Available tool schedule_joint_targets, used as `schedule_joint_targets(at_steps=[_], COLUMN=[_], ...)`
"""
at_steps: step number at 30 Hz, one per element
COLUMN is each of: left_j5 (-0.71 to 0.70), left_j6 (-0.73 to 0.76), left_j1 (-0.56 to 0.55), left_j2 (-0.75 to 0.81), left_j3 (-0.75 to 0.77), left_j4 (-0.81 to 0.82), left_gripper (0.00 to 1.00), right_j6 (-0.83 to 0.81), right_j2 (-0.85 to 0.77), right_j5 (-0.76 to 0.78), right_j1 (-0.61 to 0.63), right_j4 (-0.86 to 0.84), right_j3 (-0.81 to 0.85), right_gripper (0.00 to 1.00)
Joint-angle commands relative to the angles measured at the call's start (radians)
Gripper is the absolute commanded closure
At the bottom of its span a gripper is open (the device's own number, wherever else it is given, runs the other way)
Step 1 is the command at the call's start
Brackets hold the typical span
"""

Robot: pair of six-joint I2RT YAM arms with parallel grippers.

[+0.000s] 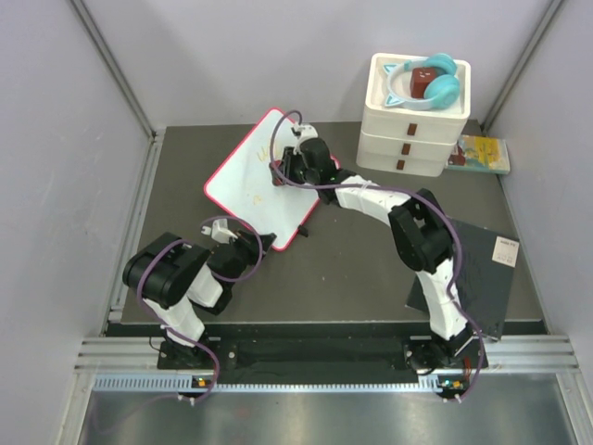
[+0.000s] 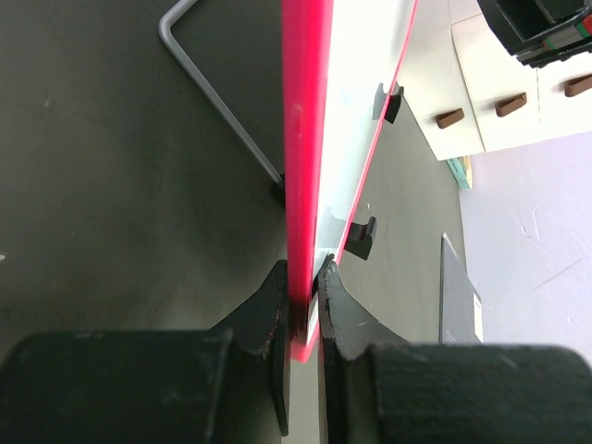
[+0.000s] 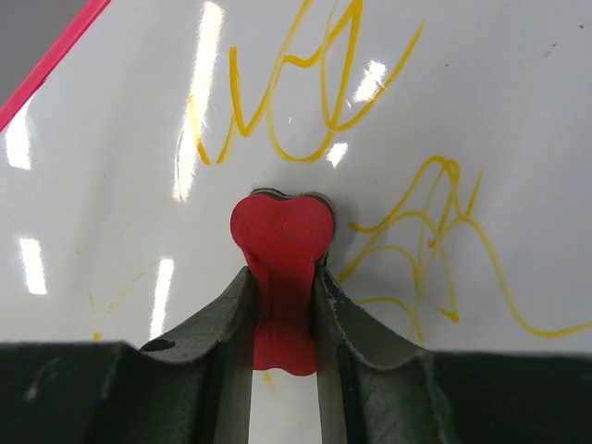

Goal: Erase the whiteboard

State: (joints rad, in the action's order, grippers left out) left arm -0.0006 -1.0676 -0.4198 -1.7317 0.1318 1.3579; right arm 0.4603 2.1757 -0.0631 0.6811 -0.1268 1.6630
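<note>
**Item:** flat white whiteboard with pink-red rim (image 1: 246, 185), set askew on the dark table (image 1: 352, 269), left of centre, toward the far side. It carries unerased yellow marker scribbles (image 3: 277, 111).

**Left gripper** (image 2: 305, 277): narrow, clamped on the board's near rim. The arm is folded low.

**Right gripper** (image 3: 282, 273): pinching a red heart-shaped eraser (image 3: 280, 227). The arm is stretched far-left over the board.

**Handling:** keep the eraser flat and sweep firmly across each scribble while the left clamp steadies the board.
</note>
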Motion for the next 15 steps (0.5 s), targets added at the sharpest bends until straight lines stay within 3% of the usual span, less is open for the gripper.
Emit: schedule_joint_targets(at_steps=[1,15], left_j5=[-0.045,-0.055], left_j6=[0.089,0.093], left_j1=[0.0,-0.008], left_j2=[-0.066,-0.063], left_j3=[-0.063,-0.061], left_j4=[-0.456,-0.464], left_gripper=[1.0,1.0], right_j6=[-0.037,-0.042], right_j2=[0.016,0.016], right_j5=[-0.038,-0.086], right_j1=[0.09,0.219], right_j4=[0.188,0.227], right_j3=[-0.045,0.004], right_gripper=[1.0,1.0])
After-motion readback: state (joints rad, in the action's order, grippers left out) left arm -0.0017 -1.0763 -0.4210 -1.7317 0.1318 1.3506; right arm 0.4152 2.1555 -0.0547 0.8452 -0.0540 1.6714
